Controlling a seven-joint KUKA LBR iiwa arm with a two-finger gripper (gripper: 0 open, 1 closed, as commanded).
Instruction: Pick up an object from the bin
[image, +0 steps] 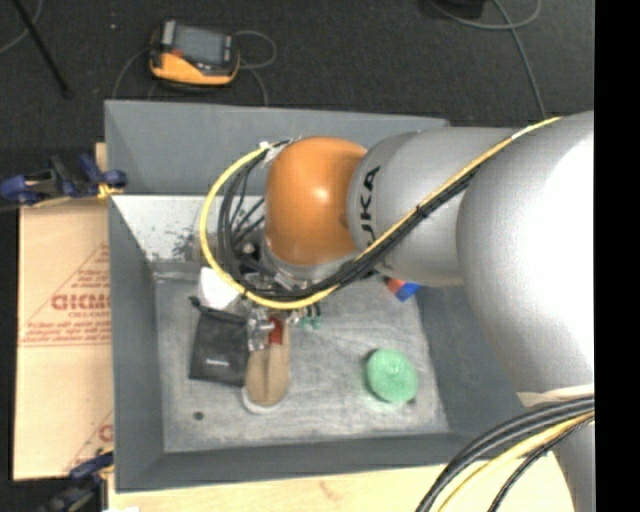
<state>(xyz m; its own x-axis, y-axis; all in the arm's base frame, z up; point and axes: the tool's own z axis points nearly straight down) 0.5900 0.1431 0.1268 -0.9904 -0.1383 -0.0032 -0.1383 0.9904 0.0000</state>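
Observation:
My gripper (263, 329) shows just below the arm's orange cover, low over the left half of the bin floor. Directly under it lies a tan, oval wooden piece (267, 380), lengthwise toward the front wall, its upper end hidden by the gripper. A flat black square thing (217, 350) lies right beside that piece on the left, touching or nearly touching it. A small white thing (213, 287) peeks out above the black one, partly covered by the cables.
A green bumpy ball (390, 375) rests on the right part of the floor, apart from the others. A small blue and red thing (403, 291) sticks out from under the arm near the right wall. The arm covers part of the bin's back.

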